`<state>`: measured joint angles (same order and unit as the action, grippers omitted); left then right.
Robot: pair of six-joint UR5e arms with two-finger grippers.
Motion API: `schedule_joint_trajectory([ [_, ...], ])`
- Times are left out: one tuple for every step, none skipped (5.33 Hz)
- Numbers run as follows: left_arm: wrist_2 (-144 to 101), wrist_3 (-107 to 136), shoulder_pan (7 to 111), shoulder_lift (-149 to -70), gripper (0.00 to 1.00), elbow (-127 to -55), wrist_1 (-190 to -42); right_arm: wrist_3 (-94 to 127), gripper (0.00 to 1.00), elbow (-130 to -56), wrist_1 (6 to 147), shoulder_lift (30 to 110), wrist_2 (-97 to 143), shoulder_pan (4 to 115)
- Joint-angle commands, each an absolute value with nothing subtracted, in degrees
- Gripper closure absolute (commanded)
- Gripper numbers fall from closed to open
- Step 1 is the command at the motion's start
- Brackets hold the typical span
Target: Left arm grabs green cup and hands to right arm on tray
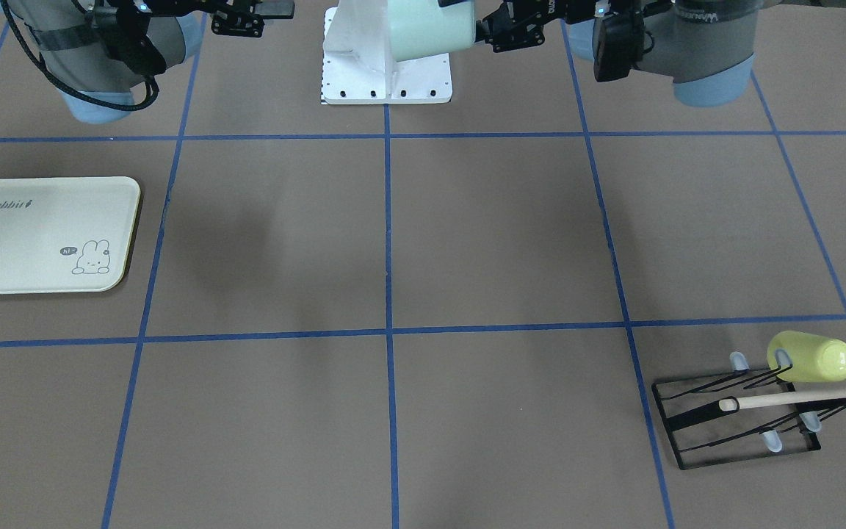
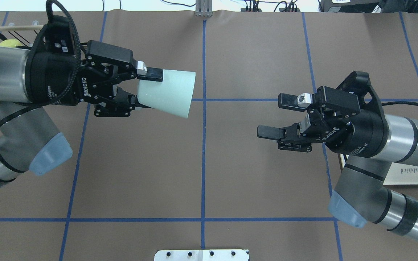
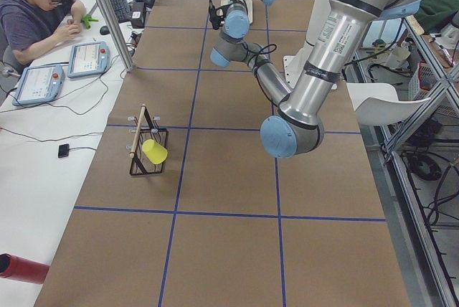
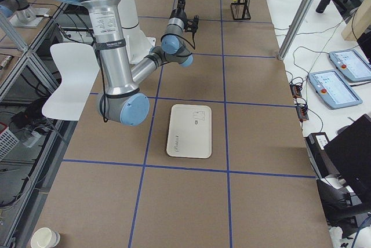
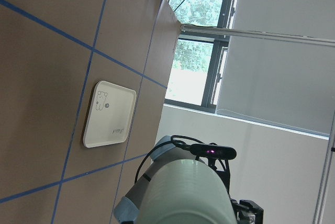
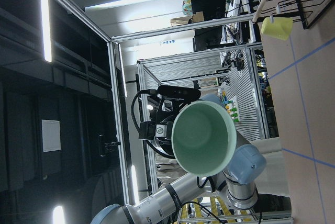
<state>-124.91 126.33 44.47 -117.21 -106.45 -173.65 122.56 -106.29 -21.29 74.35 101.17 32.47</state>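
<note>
My left gripper (image 2: pixel 142 88) is shut on the base of the pale mint-green cup (image 2: pixel 167 92). It holds the cup sideways in the air, its mouth toward the right arm. The cup also shows in the front view (image 1: pixel 430 29), the right wrist view (image 6: pixel 204 137) and the left wrist view (image 5: pixel 183 195). My right gripper (image 2: pixel 274 116) is open and empty, a good gap away from the cup's mouth and facing it. The cream tray (image 1: pixel 41 235) lies flat on the table on the right arm's side, half hidden under the right arm in the overhead view (image 2: pixel 410 174).
A black wire rack (image 1: pixel 739 419) stands at the far left of the table with a yellow-green tumbler (image 1: pixel 812 358) and a wooden dowel (image 1: pixel 805 397) on it. A white base plate (image 1: pixel 386 73) sits at the robot's foot. An operator (image 3: pixel 39 6) sits beside the table.
</note>
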Motion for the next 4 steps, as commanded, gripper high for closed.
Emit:
schedule_joint_trajectory([
  [-125.07,126.30,41.42,-118.47,1.00,-106.44,-173.67,122.17,0.01,-105.91,-19.71,73.66,98.97,31.64],
  [-125.07,126.39,40.35,-118.74,1.00,-106.26,-173.58,122.08,0.01,-105.91,-16.56,71.30,97.40,30.86],
  [-125.07,126.30,39.38,-118.83,1.00,-106.09,-173.50,121.99,0.01,-106.00,-14.26,69.37,95.29,29.72],
  [-125.07,126.12,39.38,-118.83,1.00,-106.08,-173.41,121.82,0.01,-106.00,-12.24,67.34,94.14,28.84],
])
